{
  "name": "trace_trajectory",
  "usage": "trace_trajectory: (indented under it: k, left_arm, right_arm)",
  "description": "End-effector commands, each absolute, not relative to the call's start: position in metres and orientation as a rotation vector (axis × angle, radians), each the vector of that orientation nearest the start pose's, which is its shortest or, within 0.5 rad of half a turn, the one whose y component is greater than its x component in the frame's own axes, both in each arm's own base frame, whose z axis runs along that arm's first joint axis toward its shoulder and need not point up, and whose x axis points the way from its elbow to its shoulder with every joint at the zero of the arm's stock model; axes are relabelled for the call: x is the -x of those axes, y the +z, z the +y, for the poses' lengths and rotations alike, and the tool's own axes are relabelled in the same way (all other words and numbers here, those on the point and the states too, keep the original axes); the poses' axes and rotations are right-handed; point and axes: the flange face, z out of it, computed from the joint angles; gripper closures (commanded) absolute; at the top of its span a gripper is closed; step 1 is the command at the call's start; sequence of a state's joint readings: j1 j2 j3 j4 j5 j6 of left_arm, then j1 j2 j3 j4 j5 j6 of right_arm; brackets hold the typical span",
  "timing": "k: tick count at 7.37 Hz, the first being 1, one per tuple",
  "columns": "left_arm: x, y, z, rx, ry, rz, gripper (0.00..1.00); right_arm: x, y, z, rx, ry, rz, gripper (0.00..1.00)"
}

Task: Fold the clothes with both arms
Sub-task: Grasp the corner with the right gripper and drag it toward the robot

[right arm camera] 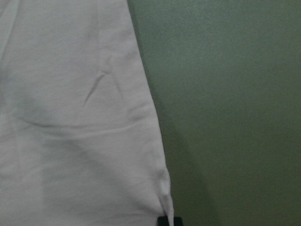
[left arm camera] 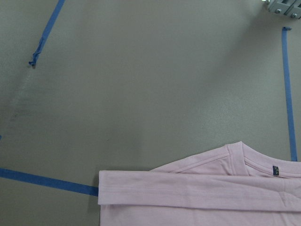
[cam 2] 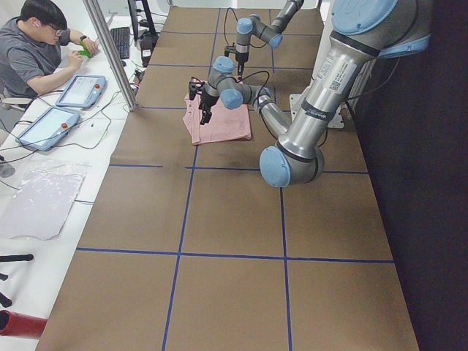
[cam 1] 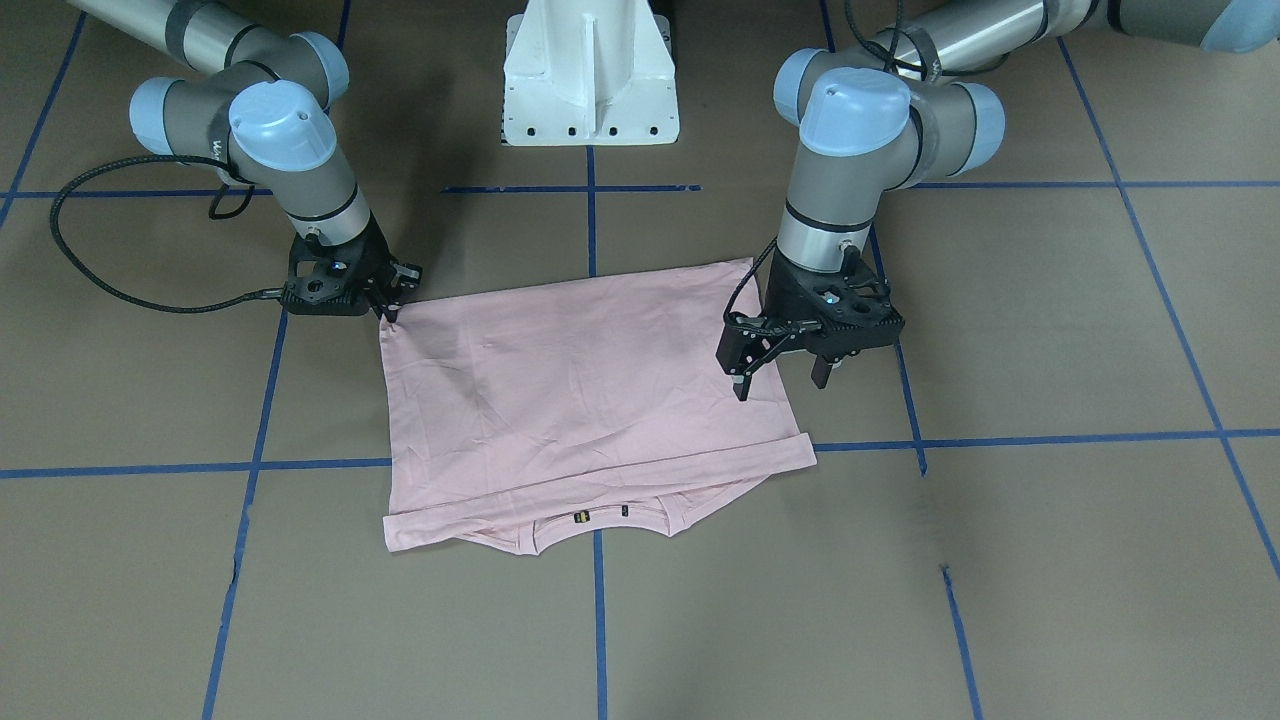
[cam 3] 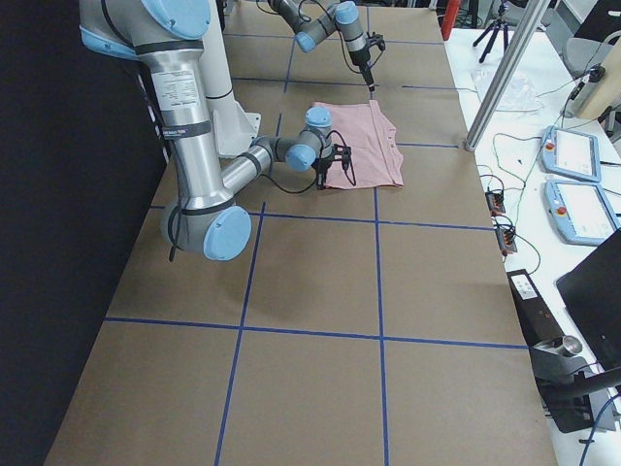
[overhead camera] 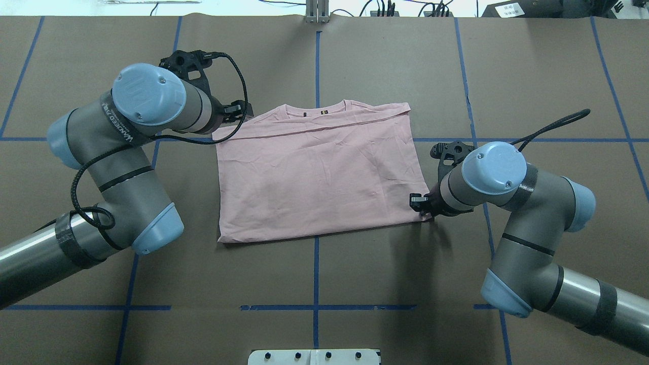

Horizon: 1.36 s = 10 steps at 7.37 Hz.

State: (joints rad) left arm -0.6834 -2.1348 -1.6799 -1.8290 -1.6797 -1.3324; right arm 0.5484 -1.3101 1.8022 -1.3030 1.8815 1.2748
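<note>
The pale pink T-shirt (cam 1: 590, 390) (overhead camera: 319, 177) lies flat on the table, folded into a rectangle with its plain back up. Its collar (overhead camera: 314, 109) is on the edge far from the robot. My right gripper (cam 1: 390, 312) (overhead camera: 419, 203) is down at the near right corner, shut on the cloth. In the right wrist view that corner (right arm camera: 162, 188) runs into a fingertip (right arm camera: 169, 220). My left gripper (cam 1: 780, 382) (overhead camera: 237, 112) hangs open above the far left corner and holds nothing. The left wrist view looks down on the shirt's folded band (left arm camera: 188, 193).
The white pedestal (cam 1: 590, 80) stands at the robot's side of the table. Blue tape lines (overhead camera: 315, 274) grid the brown surface. A black cable (cam 1: 100, 270) loops beside the right arm. A person (cam 2: 36, 51) sits at a side bench with tablets (cam 2: 80, 91).
</note>
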Motion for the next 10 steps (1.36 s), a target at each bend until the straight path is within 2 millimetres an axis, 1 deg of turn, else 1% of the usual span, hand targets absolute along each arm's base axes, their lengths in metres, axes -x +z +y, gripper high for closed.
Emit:
trace_trajectory:
  k: [1, 2, 3, 4, 6, 7, 8, 9, 10]
  left_arm:
    - [-0.438, 0.247, -0.515, -0.325, -0.361, 0.880, 0.00]
    - [-0.431, 0.239, -0.510, -0.321, -0.361, 0.872, 0.00]
    - [-0.428, 0.235, -0.507, -0.320, -0.363, 0.872, 0.00]
    - [-0.429, 0.235, -0.506, -0.319, -0.361, 0.871, 0.00]
    - [-0.429, 0.233, -0.506, -0.321, -0.360, 0.873, 0.00]
    - [-0.431, 0.231, -0.504, -0.320, -0.355, 0.877, 0.00]
    - [-0.443, 0.231, -0.493, -0.310, -0.332, 0.881, 0.00]
    - [-0.455, 0.231, -0.482, -0.295, -0.309, 0.888, 0.00]
    - [-0.469, 0.226, -0.462, -0.273, -0.270, 0.904, 0.00]
  right_arm:
    - [0.428, 0.384, -0.360, -0.032, 0.083, -0.832, 1.00]
    - [0.423, 0.385, -0.324, -0.009, 0.033, -0.836, 1.00]
    - [0.416, 0.387, -0.283, 0.022, -0.028, -0.835, 1.00]
    - [0.410, 0.384, -0.231, 0.091, -0.059, -0.840, 1.00]
    - [0.451, 0.368, -0.131, 0.218, -0.104, -0.841, 1.00]
    - [0.459, 0.364, -0.112, 0.221, -0.100, -0.846, 0.50]
    - [0.464, 0.351, -0.112, 0.221, -0.094, -0.873, 0.01]
    - [0.464, 0.342, -0.119, 0.211, -0.077, -0.895, 0.00]
    - [0.452, 0.332, -0.144, 0.186, -0.030, -0.922, 0.00]
